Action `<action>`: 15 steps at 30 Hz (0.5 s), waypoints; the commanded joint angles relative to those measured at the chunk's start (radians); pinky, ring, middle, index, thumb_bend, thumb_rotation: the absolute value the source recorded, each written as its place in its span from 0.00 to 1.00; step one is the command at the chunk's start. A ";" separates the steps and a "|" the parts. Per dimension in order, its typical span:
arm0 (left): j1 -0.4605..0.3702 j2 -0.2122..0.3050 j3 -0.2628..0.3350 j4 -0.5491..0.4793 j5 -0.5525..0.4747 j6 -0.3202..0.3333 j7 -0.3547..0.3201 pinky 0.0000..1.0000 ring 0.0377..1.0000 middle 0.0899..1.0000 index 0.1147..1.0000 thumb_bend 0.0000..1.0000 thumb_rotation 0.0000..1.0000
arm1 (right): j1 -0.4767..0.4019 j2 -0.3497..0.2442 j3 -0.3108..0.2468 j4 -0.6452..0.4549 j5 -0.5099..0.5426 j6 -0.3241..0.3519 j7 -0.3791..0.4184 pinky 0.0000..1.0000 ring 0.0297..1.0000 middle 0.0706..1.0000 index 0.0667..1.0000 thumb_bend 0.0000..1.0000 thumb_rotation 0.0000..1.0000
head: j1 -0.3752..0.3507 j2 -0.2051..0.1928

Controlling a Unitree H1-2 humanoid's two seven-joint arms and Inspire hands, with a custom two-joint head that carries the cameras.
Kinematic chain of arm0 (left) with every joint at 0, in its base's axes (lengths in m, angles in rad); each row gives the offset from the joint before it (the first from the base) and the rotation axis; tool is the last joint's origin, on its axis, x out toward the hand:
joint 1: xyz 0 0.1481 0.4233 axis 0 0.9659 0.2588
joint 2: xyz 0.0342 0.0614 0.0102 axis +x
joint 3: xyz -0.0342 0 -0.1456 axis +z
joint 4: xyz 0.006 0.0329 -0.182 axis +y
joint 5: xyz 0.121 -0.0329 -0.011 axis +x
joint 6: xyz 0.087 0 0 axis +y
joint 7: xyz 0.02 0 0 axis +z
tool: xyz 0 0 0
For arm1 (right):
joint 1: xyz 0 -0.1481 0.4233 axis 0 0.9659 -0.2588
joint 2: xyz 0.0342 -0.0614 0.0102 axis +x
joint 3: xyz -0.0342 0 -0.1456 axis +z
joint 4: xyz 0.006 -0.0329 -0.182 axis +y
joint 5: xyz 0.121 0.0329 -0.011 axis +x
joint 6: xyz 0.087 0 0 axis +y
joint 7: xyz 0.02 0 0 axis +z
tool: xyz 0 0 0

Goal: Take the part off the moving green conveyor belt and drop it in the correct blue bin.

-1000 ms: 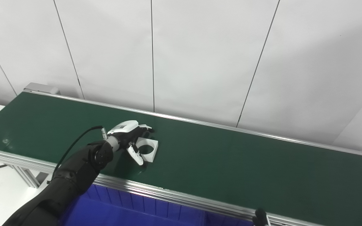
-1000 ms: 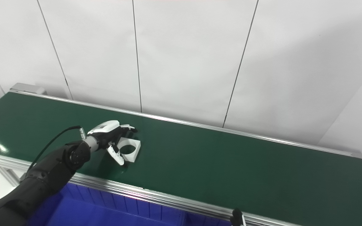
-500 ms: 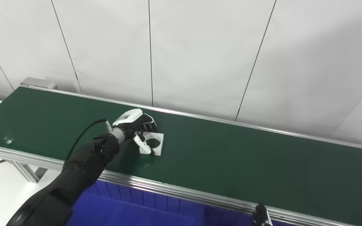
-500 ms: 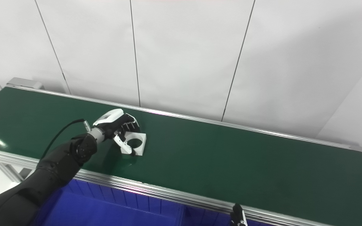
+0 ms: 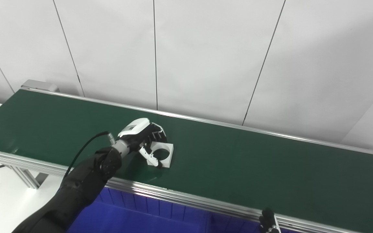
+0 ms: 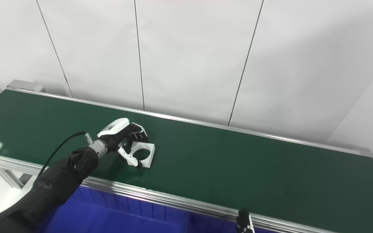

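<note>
— The left hand (image 5: 142, 139), black-fingered with a white back: what is it doing?
— Its fingers are closed around the white square plastic part with a round hole (image 5: 161, 154), thumb on the near edge, other fingers over the far edge.
— And where is that part?
— On the long dark green conveyor belt (image 5: 254, 168), near the front rail; lifted or not, I cannot tell. The blue plastic bin (image 5: 134, 218) sits below.
— The right hand (image 5: 268, 223)?
— Only a black tip shows; its state is unclear.
</note>
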 commanded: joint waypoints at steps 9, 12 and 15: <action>0.034 0.038 0.069 -0.202 -0.117 -0.067 -0.038 0.48 0.44 0.46 0.41 0.50 0.00 | 0.004 0.024 0.028 -0.051 -0.020 -0.051 -0.011 1.00 1.00 1.00 1.00 0.66 0.88 | -0.132 0.053; 0.068 0.039 0.090 -0.243 -0.153 -0.090 -0.045 0.47 0.44 0.46 0.41 0.50 0.00 | 0.006 0.032 0.048 -0.063 -0.046 -0.050 -0.039 1.00 1.00 1.00 1.00 0.69 0.88 | -0.175 0.076; 0.096 0.038 0.108 -0.280 -0.180 -0.100 -0.052 0.45 0.44 0.46 0.42 0.50 0.00 | 0.007 0.038 0.067 -0.071 -0.062 -0.051 -0.066 1.00 1.00 1.00 1.00 0.72 0.88 | -0.193 0.090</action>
